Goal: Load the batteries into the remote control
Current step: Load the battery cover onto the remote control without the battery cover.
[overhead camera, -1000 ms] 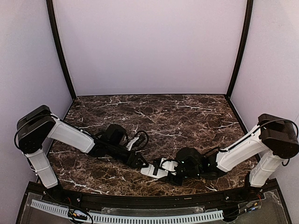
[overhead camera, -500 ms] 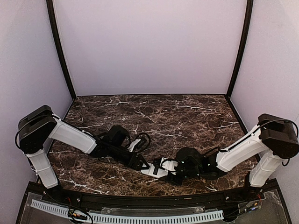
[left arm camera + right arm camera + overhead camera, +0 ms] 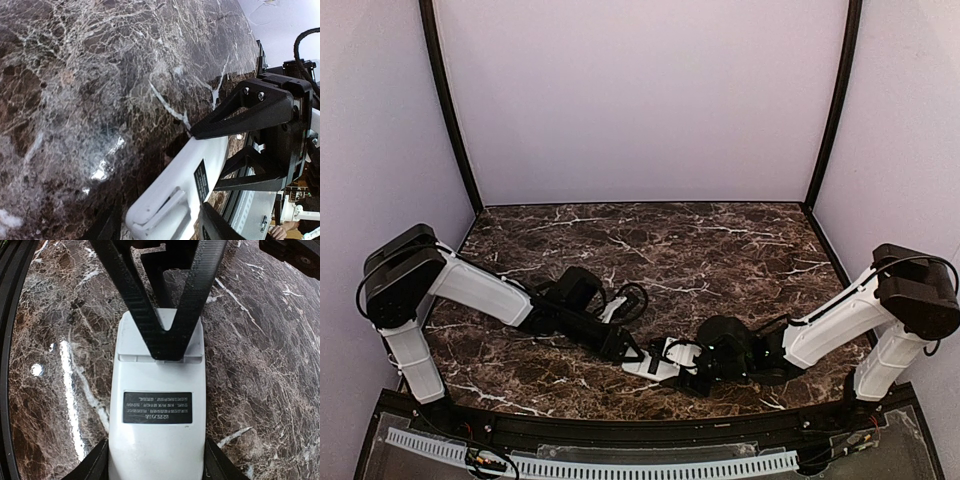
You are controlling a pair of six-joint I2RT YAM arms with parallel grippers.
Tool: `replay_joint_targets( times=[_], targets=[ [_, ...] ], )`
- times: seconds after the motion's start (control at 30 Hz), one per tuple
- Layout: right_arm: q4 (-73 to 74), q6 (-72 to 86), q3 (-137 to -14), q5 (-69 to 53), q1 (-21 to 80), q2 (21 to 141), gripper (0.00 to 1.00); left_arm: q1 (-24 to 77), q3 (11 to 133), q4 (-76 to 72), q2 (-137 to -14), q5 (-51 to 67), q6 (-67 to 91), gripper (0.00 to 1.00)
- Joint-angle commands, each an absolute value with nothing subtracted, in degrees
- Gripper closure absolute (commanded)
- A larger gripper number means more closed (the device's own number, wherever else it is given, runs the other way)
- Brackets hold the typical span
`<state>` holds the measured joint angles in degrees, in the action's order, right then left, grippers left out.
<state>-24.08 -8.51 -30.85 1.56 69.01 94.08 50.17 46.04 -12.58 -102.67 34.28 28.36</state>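
The white remote control (image 3: 650, 362) lies back up on the marble near the front edge, its black label (image 3: 157, 407) showing. My right gripper (image 3: 688, 372) is shut on its sides, the fingers (image 3: 95, 465) flanking the body (image 3: 157, 440). My left gripper (image 3: 628, 350) is at the remote's other end (image 3: 175, 190) with its jaws apart around that end. One left finger (image 3: 165, 342) rests on the battery cover (image 3: 127, 335), which sits on the remote with a thin gap (image 3: 170, 210). The right gripper's fingers (image 3: 240, 115) show beyond. No batteries are visible.
The black frame rail (image 3: 620, 430) runs just in front of the remote along the table's near edge and also shows in the right wrist view (image 3: 10, 340). Purple walls enclose the marble table (image 3: 720, 250). A black cable loops by the left wrist (image 3: 625, 295).
My left arm has crept to the right, bringing its gripper closer onto the remote's end. The right arm and the remote have stayed put.
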Motion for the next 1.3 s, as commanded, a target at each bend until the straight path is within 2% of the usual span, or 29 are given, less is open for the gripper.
replay_joint_targets(
  times=[0.0, 0.5, 1.27],
  targets=[
    [-24.86, -8.61, -30.52, 3.03, 69.55, 93.24, 1.0, 51.07, 47.05, -8.34, -104.48, 33.02, 27.39, 0.46],
    [-25.93, -8.62, -29.29, 3.14, 69.57, 91.61, 1.0, 51.15, 46.23, -8.57, -104.94, 32.96, 27.7, 0.53],
    [-28.42, -9.14, -28.85, 3.19, 69.61, 90.7, 1.0, 52.29, 49.11, -5.56, -106.43, 32.83, 26.31, 0.55]
  ],
)
